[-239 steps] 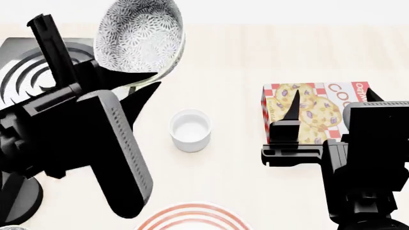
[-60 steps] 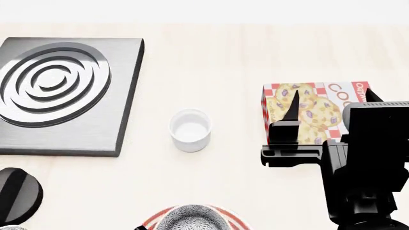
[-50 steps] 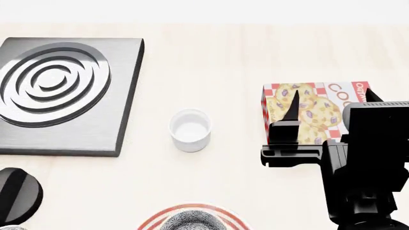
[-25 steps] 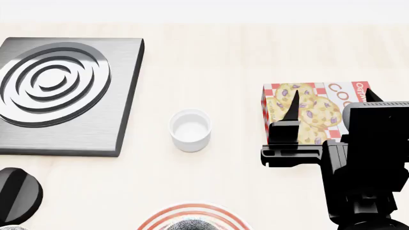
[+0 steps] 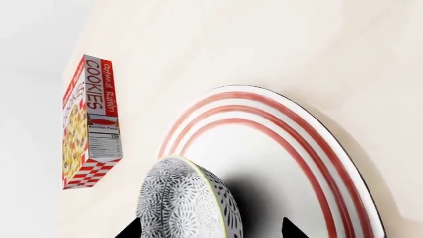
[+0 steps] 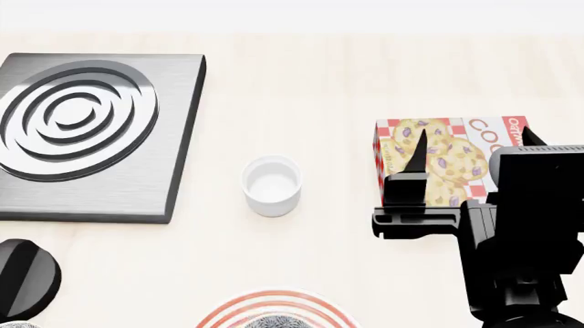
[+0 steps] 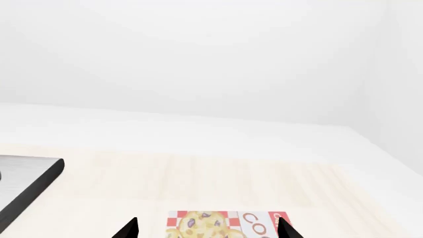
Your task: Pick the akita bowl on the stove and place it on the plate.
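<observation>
The akita bowl [image 5: 185,203], white with a grey floral pattern, rests on the red-ringed plate [image 5: 317,163] and casts a dark shadow on it. My left gripper [image 5: 211,229] is open and has let it go. One of its fingertips [image 5: 132,230] lies against the bowl's outer side, and the other stands apart from the bowl. In the head view only the bowl's top [image 6: 273,321] and the plate's far rim [image 6: 273,299] show at the bottom edge; the left arm is out of sight. The stove [image 6: 91,130] is bare. My right gripper [image 6: 474,137] hovers open and empty over the cookie box.
A small plain white cup [image 6: 272,184] stands between the stove and the cookie box [image 6: 447,160]. The round black knob [image 6: 23,280] sits at the near left, close to the plate. The right wrist view shows the box [image 7: 225,225] and the stove's corner [image 7: 26,183].
The bowl left the stove and came over the plate with my left arm. Over the last second its top has sunk toward the head view's bottom edge. The right arm stayed still.
</observation>
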Available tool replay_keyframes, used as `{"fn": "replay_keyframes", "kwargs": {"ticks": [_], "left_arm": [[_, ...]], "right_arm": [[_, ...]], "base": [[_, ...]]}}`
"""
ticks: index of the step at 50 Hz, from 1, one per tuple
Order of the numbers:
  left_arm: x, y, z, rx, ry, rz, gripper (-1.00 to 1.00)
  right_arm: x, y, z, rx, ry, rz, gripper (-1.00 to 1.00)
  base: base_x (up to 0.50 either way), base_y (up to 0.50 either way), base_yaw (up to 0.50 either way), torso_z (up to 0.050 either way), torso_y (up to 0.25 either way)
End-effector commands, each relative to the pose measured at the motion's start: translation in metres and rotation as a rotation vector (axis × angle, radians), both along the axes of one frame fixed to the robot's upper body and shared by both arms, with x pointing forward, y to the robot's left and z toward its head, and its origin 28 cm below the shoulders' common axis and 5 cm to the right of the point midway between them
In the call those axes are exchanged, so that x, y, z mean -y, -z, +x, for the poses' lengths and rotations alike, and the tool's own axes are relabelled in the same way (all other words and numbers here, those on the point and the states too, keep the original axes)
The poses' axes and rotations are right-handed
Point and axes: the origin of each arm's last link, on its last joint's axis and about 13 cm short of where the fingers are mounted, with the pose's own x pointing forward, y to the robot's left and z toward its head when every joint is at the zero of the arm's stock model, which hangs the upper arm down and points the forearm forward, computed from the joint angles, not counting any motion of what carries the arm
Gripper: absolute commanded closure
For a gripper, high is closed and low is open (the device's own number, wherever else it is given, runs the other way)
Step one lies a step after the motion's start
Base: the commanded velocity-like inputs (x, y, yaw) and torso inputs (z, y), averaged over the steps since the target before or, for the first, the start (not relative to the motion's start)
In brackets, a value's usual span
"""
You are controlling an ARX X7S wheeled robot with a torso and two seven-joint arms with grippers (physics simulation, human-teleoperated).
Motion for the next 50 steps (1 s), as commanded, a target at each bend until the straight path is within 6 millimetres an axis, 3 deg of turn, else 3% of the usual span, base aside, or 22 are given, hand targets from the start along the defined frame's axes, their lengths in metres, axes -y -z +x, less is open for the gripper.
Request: {"fn": "replay_keyframes", "kwargs": {"ticks": [1,25,50], "left_arm": [[0.006,-0.007,-0.001,0.002,0.012,-0.048,-1.0],[0.015,-0.018,0.001,0.01,0.004,-0.14,-1.0],[0.027,-0.053,0.008,0.022,-0.03,-0.339,-1.0]], "right_arm": [[0.001,0.0,0.001,0.008,0.001,0.015,-1.0],[0.001,0.001,0.001,0.006,0.002,0.02,-1.0],[0.001,0.0,0.001,0.007,0.002,0.02,-1.0]], "base": [[0.0,0.0,0.0,0.0,0.0],[0.0,0.0,0.0,0.0,0.0],[0.0,0.0,0.0,0.0,0.0]]}}
